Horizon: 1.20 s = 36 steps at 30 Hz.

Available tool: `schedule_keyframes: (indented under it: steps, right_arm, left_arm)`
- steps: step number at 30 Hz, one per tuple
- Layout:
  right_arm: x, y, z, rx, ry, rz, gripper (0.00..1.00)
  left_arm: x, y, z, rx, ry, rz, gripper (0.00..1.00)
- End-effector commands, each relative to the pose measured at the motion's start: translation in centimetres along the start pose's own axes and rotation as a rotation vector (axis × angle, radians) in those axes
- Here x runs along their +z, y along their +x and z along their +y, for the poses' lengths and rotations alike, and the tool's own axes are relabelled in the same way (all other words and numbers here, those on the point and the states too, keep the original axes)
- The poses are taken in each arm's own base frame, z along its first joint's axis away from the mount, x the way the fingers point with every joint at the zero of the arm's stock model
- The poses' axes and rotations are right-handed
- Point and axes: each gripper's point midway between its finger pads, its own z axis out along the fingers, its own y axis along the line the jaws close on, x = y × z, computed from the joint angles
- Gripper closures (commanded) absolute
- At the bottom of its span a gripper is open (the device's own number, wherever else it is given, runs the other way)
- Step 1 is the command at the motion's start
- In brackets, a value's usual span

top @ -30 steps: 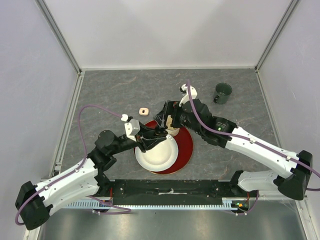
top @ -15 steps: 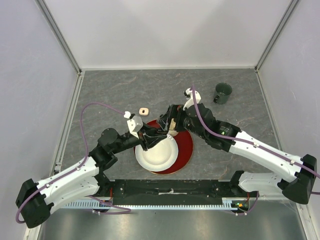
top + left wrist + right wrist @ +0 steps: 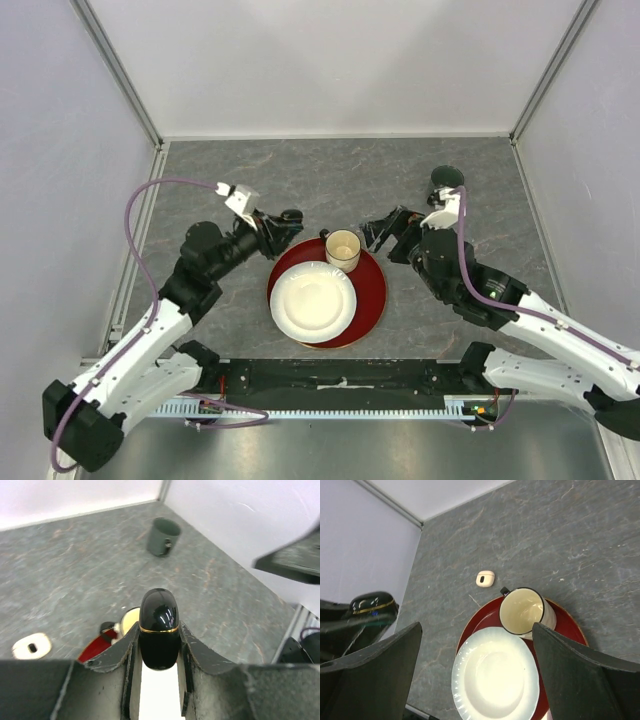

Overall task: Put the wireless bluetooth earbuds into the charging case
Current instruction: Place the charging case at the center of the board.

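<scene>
Left wrist: cup (image 3: 130, 620), mug (image 3: 163, 536) beyond held case (image 3: 159, 628).

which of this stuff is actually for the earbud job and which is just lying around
For the job: black charging case, gripped in the left claw; right claw, open and empty. No earbuds visible.

Lying about: red plate, white plate, cream cup, dark green mug, small white oval piece (purpose unclear).
</scene>
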Motion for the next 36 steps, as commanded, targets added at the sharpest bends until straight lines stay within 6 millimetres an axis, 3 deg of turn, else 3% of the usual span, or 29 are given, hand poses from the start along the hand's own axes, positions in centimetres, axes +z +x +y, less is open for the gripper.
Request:
schedule_keyframes:
  steps: [1,2,3,6,9,14,15,18,23,29,30,31,32,36]
  right_arm:
    - [-0.4,-0.7,-1.4,0.000,0.052,-0.046,0.02]
    - [-0.4,-0.4,-1.6,-0.001,0.059,-0.036,0.02]
    - [-0.3,-0.2,-1.7,0.001,0.063,-0.028,0.02]
    - [-0.3,0.4,-1.7,0.000,0.059,-0.001,0.02]
    - [-0.2,1.1,-1.5,-0.012,0.051,0.027,0.02]
    - [-0.3,1.5,-1.5,-0.033,0.042,0.047,0.02]
    - [-0.3,1.4,-1.4,-0.036,0.036,0.048,0.02]
    - [-0.8,1.1,-1.6,-0.047,0.032,0.041,0.02]
    - [-1.2,0.8,-2.3,-0.055,0.047,0.024,0.02]
    - [-1.5,0.7,-2.5,-0.074,0.045,0.029,0.02]
    - [-1.5,0.7,-2.5,-0.074,0.045,0.028,0.02]
    - [-1.5,0.8,-2.6,-0.080,0.047,0.035,0.02]
    - [-1.5,0.9,-2.6,-0.085,0.046,0.038,0.02]
    - [-1.7,1.0,-2.6,-0.087,0.043,0.050,0.02]
  left_arm:
    - [-0.5,-0.2,3.6,-0.217,-0.038,0.051,0.98]
    - [-0.6,-0.1,3.7,-0.242,-0.012,0.067,0.98]
    - [-0.5,0.5,5.6,-0.294,-0.055,0.086,0.98]
    - [-0.3,0.9,7.7,-0.414,-0.075,0.109,0.98]
    - [0.0,1.1,8.8,-0.506,-0.073,0.119,0.98]
    - [0.8,3.6,12.0,-0.636,-0.135,0.147,0.98]
    - [0.8,2.9,12.5,-0.656,-0.134,0.106,0.97]
    - [0.9,3.8,12.9,-0.732,-0.130,0.106,0.98]
    - [1.2,7.5,15.7,-0.797,-0.220,0.178,0.98]
    - [1.4,10.1,18.5,-0.829,-0.287,0.154,0.97]
    - [1.6,11.5,19.2,-0.851,-0.305,0.164,0.97]
    - [1.7,11.3,19.7,-0.850,-0.290,0.148,0.97]
    - [2.0,12.7,20.1,-0.893,-0.287,0.170,0.97]
    - [2.6,14.9,21.1,-0.974,-0.274,0.216,0.98]
